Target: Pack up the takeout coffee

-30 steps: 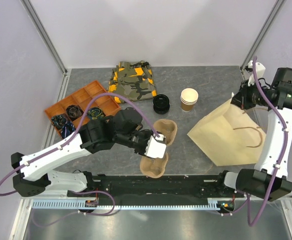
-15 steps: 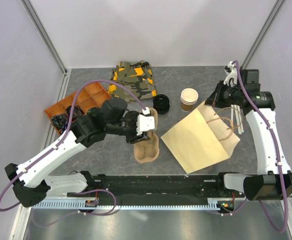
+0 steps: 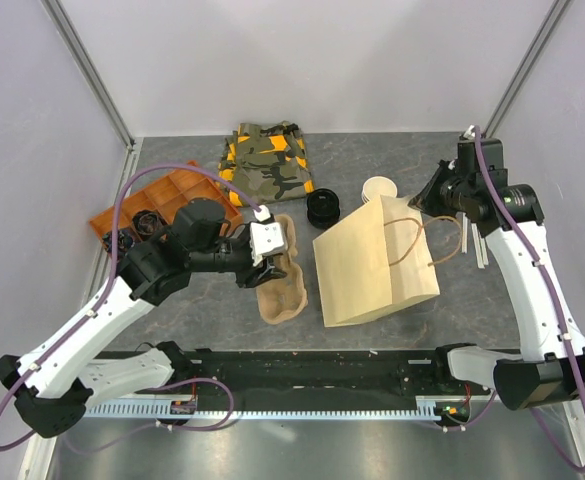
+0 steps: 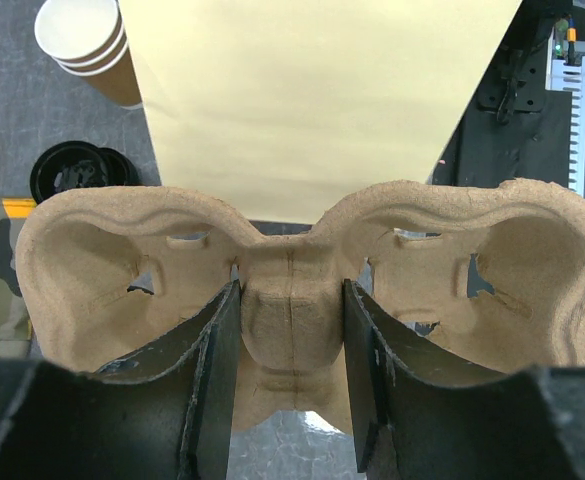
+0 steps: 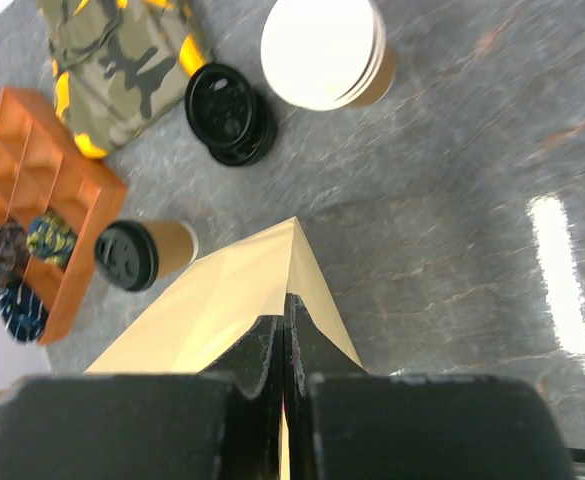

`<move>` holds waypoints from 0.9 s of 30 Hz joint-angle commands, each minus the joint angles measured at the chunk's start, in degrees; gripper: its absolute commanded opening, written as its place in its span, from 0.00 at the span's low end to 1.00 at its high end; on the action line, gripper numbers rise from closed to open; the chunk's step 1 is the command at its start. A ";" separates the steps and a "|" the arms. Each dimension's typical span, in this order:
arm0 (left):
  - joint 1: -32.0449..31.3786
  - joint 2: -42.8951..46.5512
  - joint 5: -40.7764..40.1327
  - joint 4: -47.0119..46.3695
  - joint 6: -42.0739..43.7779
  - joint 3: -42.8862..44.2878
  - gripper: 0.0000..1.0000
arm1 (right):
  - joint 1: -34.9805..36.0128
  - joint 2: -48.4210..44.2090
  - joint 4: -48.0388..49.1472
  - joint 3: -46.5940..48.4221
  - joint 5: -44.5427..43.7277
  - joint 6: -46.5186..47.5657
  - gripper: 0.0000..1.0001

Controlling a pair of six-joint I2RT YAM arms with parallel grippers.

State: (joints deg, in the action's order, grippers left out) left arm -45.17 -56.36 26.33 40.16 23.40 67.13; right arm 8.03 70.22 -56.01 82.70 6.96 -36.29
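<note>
Brown lidded coffee [image 5: 144, 252], pulp carrier [image 4: 292, 285], paper bag [image 3: 372, 265]

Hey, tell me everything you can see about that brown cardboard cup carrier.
The cup carrier is moulded brown pulp with two empty cup wells, their walls slotted, joined by a raised middle rib. The left tool clamps that rib from both sides. It lies lengthwise close beside the paper bag; whether it is lifted is unclear.

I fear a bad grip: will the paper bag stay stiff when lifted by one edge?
Probably floppy: the bag looks thin-walled though opened out, pinched at one edge by the right gripper, so it may sag. Likely light, as it seems empty.
</note>
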 commanded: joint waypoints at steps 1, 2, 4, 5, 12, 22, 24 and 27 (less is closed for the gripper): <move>1.57 0.63 2.41 -2.81 -3.01 -0.86 0.25 | 0.41 1.32 -2.00 2.65 -5.38 -1.94 0.00; 1.75 0.72 2.67 -2.98 -3.27 -1.04 0.25 | 0.32 1.68 -2.09 2.65 -5.21 -1.50 0.00; 2.19 0.72 2.76 -3.25 -3.97 -1.48 0.25 | 0.49 2.03 -2.52 2.91 -5.29 -0.54 0.01; 2.36 0.72 2.77 -3.60 -4.24 -1.57 0.25 | 0.58 2.38 -3.14 3.17 -5.47 0.08 0.06; 3.59 -0.24 3.29 -4.83 -6.70 -2.36 0.25 | 1.28 1.94 -3.67 0.89 -6.00 1.14 0.24; 5.09 -1.38 5.93 -4.30 -6.35 -1.66 0.25 | 1.37 4.39 -1.02 9.55 4.89 17.09 0.73; 5.18 -1.65 7.68 -4.04 -5.30 -1.39 0.25 | 1.28 6.42 -3.83 13.61 8.67 23.78 0.82; 5.18 -1.65 10.23 -3.51 -3.45 -1.04 0.25 | 1.28 9.93 -9.90 20.91 13.85 39.41 0.94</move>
State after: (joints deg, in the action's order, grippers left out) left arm -40.25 -58.04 31.81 37.60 18.70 64.58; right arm 9.17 77.41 -60.64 95.13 12.38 -17.26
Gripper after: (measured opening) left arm 0.483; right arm 0.897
